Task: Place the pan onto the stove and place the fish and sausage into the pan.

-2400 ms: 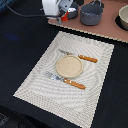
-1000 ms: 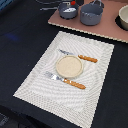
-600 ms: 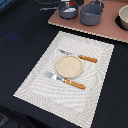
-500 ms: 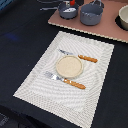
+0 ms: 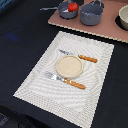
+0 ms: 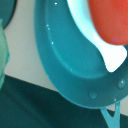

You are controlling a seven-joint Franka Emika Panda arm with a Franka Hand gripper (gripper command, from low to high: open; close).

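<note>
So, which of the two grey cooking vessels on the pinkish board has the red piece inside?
The small shallow grey-blue pan with a long thin handle; the deeper grey pot holds none.

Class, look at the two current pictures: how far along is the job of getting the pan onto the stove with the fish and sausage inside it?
It looks nearly finished. The pan sits on the stove, beside the larger grey pot. The red sausage lies inside the pan, and the wrist view shows it close against the white fish, also inside. Nothing looks in hand; one finger of the pincer shows at the left edge of the wrist view. No task step appears left.
</note>
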